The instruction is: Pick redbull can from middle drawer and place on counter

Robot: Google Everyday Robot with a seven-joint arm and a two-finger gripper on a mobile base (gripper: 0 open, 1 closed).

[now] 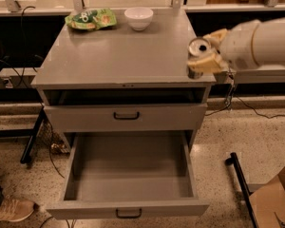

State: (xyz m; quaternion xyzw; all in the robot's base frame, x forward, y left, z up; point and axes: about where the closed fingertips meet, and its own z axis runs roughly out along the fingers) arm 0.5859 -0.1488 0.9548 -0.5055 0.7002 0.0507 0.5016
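The grey drawer cabinet [126,127] fills the middle of the view, standing on a speckled floor [256,132]. Its flat top is the counter [118,56], smooth and slightly glossy. Below the counter is a dark open recess, then a shut drawer front [85,118] with a small black handle. Below that the middle drawer [130,167] is pulled far out, showing a flat grey floor and low side walls, with nothing lying in it. Its own black handle sits on the front panel at the bottom edge of the view.

A thick white robot arm [261,44] reaches in from the right, level with the counter. A cardboard box [275,203] stands on the floor at the lower right. A tan shoe [12,209] shows at the lower left.

At the back of the counter lies a green snack bag [91,19], and just to its right stands a white bowl [139,18].

The tool [205,51] is at the counter's front right corner. Its tan fingers [208,63] are pinching the redbull can [198,48] from both sides. The can is roughly upright, shiny top towards the camera, over the very edge of that corner. Whether its base rests on the counter cannot be told.
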